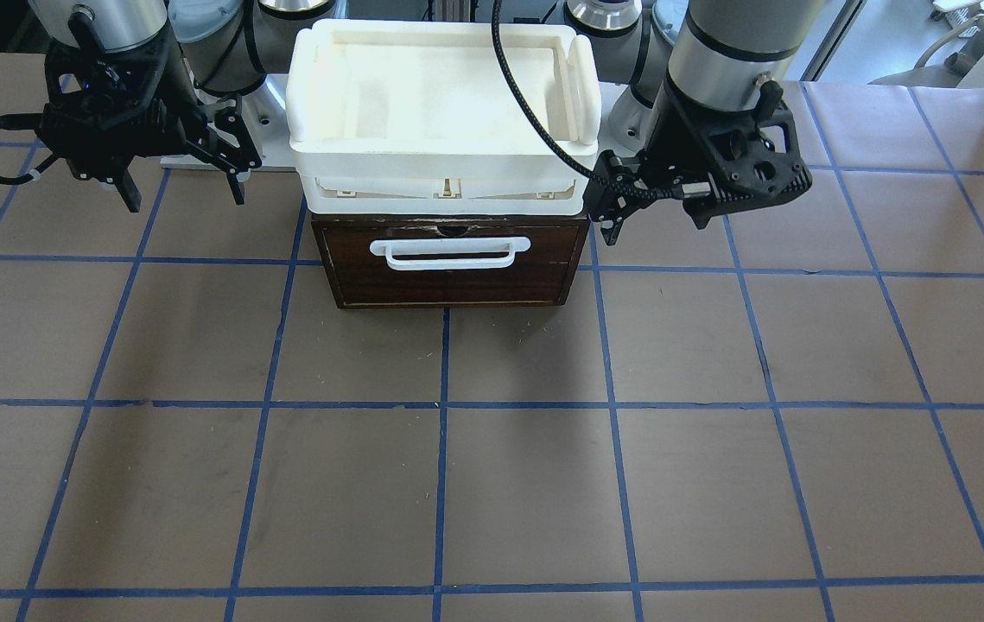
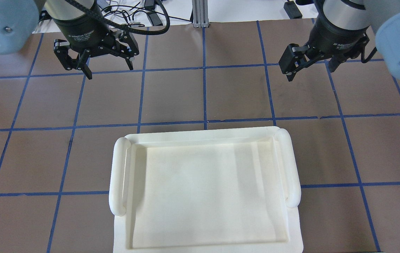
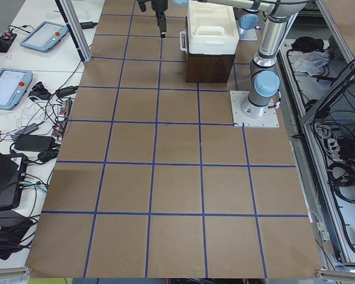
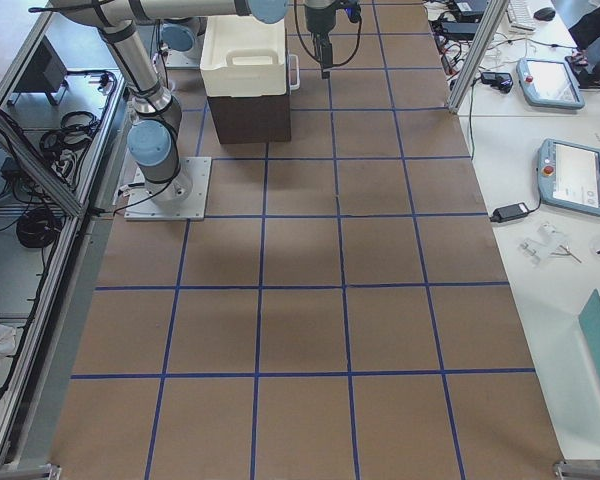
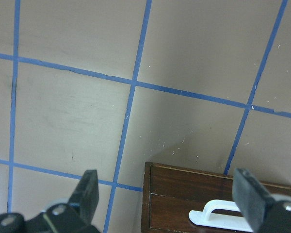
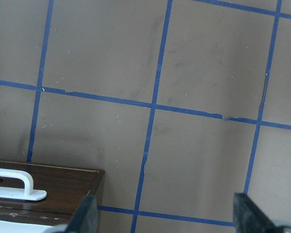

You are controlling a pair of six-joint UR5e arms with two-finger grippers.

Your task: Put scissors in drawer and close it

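The drawer (image 1: 457, 281) is shut, its dark brown front and white bar handle (image 1: 450, 252) flush with the wooden box. The scissors show in no view. My left gripper (image 1: 657, 223) hangs open and empty beside the box's front corner; it also shows in the overhead view (image 2: 109, 71). Its wrist view shows the gripper (image 5: 169, 194) over the drawer front (image 5: 184, 189). My right gripper (image 1: 182, 194) hangs open and empty on the box's other side, also in the overhead view (image 2: 310, 73). Its wrist view shows the drawer front (image 6: 63, 187) at lower left.
A white plastic tray (image 1: 319, 104) sits on top of the wooden box and is empty (image 2: 122, 175). The table is brown with a blue tape grid (image 1: 444, 406). Tablets and cables lie on side tables (image 3: 23, 83).
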